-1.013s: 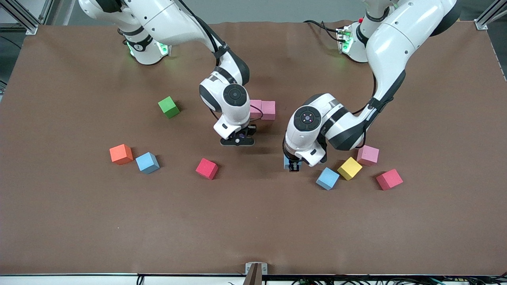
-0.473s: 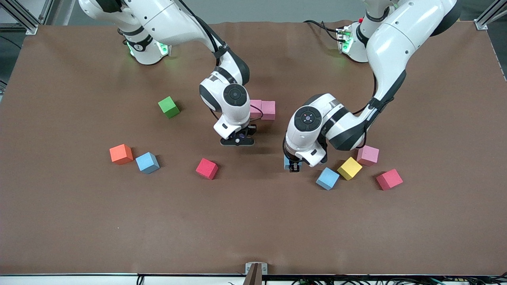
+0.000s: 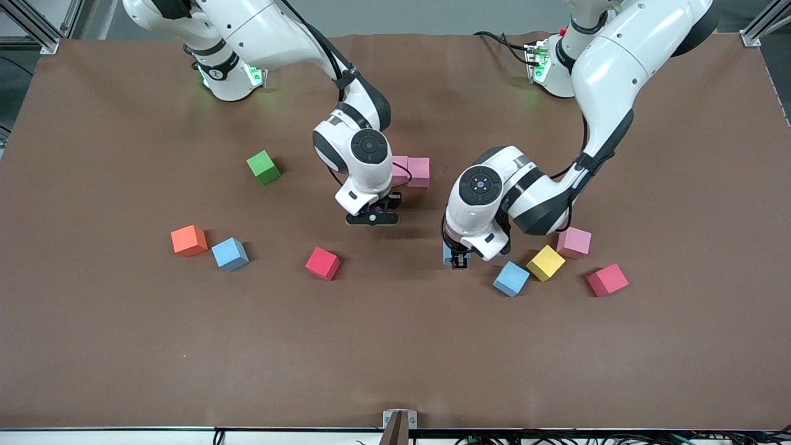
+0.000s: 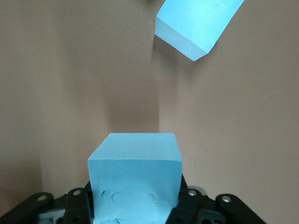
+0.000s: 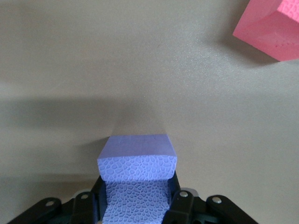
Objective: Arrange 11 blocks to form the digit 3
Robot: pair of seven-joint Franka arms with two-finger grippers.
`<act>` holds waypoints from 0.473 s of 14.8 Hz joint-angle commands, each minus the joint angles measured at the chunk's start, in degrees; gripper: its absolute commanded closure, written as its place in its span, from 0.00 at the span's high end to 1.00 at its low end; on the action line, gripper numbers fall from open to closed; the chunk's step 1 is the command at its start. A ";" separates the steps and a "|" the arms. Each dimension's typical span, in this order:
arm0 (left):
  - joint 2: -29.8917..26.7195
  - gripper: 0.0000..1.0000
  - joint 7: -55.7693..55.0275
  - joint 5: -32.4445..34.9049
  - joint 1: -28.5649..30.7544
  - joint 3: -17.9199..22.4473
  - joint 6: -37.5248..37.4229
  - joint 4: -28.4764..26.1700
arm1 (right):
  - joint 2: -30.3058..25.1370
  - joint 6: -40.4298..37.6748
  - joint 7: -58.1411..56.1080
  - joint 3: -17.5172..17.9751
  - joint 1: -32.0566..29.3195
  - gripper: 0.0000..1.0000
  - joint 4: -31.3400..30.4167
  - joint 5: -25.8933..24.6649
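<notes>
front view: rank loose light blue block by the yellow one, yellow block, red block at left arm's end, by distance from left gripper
From the left gripper, shut on a light blue block:
1. Loose light blue block, beside it.
2. Yellow block, next toward the left arm's end.
3. Red block, farthest toward that end.

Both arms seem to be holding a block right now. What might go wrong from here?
1. The left gripper grips a light blue block close to another light blue block; moving it that way may bump the neighbour.
2. The right gripper carries a purple block near the two pink blocks; setting it down carelessly may knock them out of line.
3. The two arms work close together mid-table and might collide.
</notes>
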 commanded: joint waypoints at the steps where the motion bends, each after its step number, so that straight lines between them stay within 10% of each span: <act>1: -1.15 0.60 -0.40 -0.60 0.17 0.06 0.35 -0.68 | -1.02 -0.32 0.91 -0.25 0.87 0.01 -1.16 0.56; 7: -1.15 0.60 -0.40 -0.69 0.17 0.06 0.35 -0.68 | -1.02 -0.32 0.39 -0.25 0.78 0.02 -1.07 0.56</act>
